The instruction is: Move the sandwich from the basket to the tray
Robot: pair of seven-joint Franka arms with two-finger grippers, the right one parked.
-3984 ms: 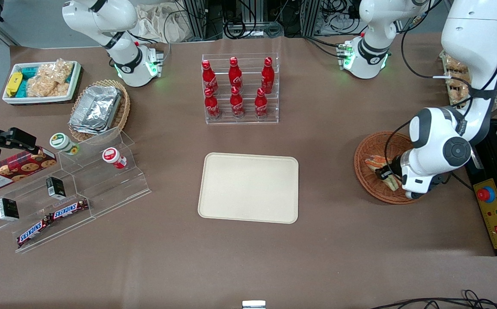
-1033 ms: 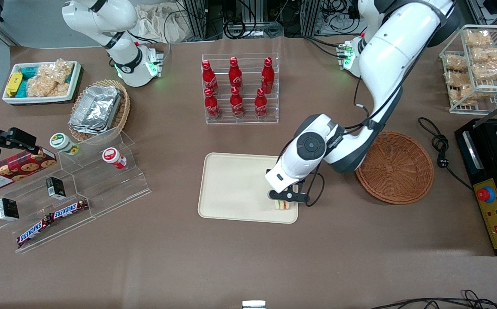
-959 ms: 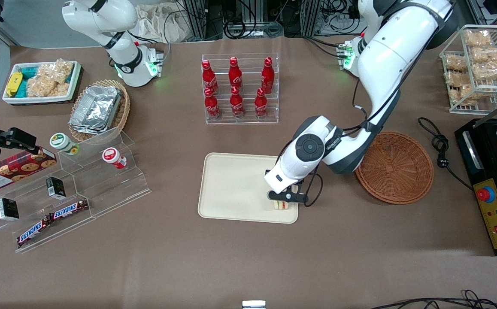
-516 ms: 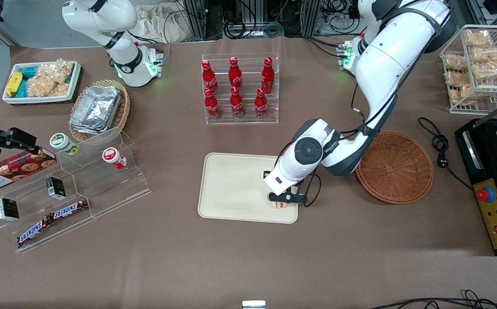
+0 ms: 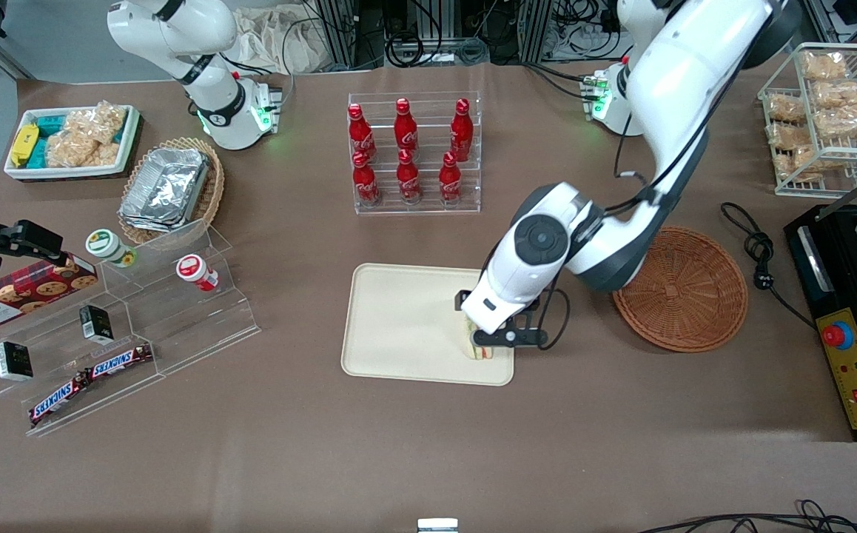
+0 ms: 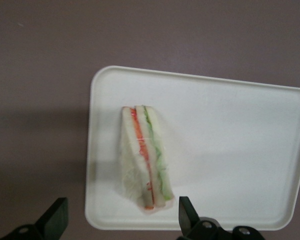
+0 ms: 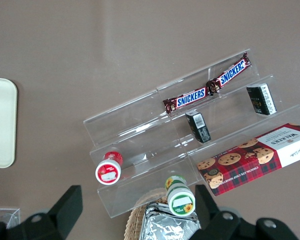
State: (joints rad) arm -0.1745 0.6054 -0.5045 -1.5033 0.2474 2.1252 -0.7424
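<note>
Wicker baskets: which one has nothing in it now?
The reddish-brown basket beside the tray is bare; the tan one holds foil containers. The open gripper hovers over the sandwich.

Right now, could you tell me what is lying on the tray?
Only the sandwich, near one end of the tray. The open gripper hangs above it, apart. The front view partly hides the sandwich.

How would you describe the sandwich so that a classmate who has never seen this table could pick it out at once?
Find the cream tray in the middle of the brown table, nearer the front camera than the cola bottle rack. The sandwich lies on the tray at its end nearest the brown wicker basket, directly under the open gripper. It is the only thing on the tray: a pale wedge with red and green filling stripes.
</note>
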